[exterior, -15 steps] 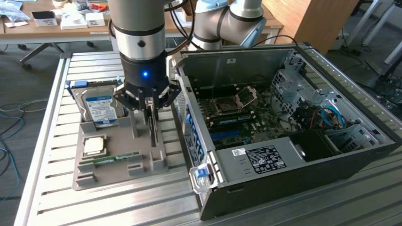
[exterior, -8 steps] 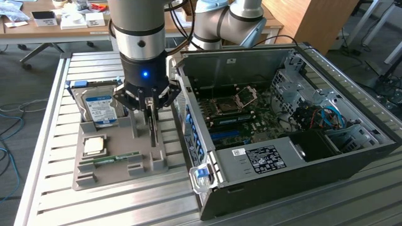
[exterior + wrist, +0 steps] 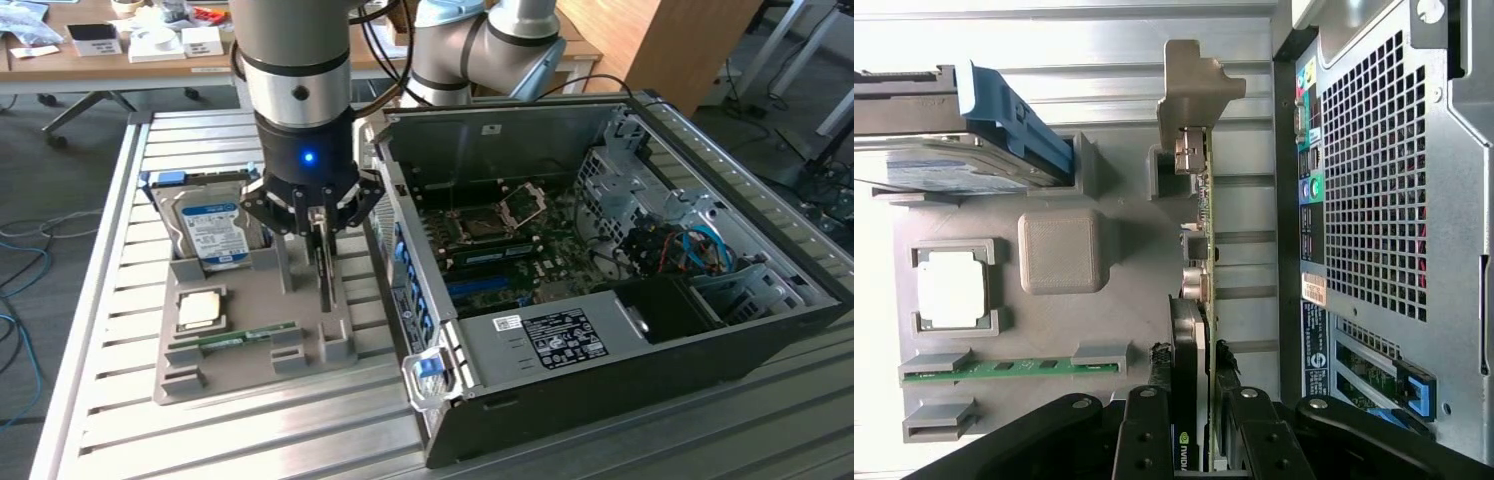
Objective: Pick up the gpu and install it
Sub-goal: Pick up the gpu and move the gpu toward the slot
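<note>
Matt grey plastic tray [image 3: 1059, 250] on a ribbed bare-metal bench [image 3: 227, 440]; the gpu [image 3: 1189, 370] carries a dull silver metal bracket [image 3: 1189, 85].

slatted metal table [image 3: 200, 440] carrying a grey parts tray [image 3: 247, 372] and an open desktop computer case [image 3: 641, 400]

the table top is made of pale aluminium slats with narrow grooves between them, and a raised rail runs along its edge on the exterior view's left. the grey moulded tray lies flat on the slats toward the exterior view's left, pockets and posts facing up. just beside it, on the exterior view's right, the black case lies on its side, open side up, its perforated rear panel facing the tray.
</note>
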{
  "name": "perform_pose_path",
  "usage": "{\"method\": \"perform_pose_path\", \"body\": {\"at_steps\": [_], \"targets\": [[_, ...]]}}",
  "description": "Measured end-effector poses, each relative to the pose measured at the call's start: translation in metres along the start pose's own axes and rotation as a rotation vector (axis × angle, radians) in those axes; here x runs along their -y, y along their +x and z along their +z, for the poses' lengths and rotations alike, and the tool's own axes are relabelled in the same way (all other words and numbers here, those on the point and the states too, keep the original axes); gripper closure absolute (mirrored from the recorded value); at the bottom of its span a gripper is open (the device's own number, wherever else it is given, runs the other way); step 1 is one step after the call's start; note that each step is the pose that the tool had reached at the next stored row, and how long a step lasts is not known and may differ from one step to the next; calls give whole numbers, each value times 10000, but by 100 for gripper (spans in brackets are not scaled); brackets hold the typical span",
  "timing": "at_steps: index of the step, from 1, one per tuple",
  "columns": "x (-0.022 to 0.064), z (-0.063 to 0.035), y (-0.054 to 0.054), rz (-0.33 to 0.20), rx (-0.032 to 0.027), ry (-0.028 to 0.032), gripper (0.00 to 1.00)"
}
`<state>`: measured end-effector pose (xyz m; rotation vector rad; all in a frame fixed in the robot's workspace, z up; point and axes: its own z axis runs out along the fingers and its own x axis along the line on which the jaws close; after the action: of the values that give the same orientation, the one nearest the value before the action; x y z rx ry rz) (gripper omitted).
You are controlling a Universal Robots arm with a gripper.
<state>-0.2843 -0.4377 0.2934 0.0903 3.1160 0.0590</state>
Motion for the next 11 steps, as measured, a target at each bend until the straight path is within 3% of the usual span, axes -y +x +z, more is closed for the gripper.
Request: {"method": "perform_pose_path", "body": {"at_steps": [11], "targets": [[-7, -186, -4, 0, 0, 0, 73]]}}
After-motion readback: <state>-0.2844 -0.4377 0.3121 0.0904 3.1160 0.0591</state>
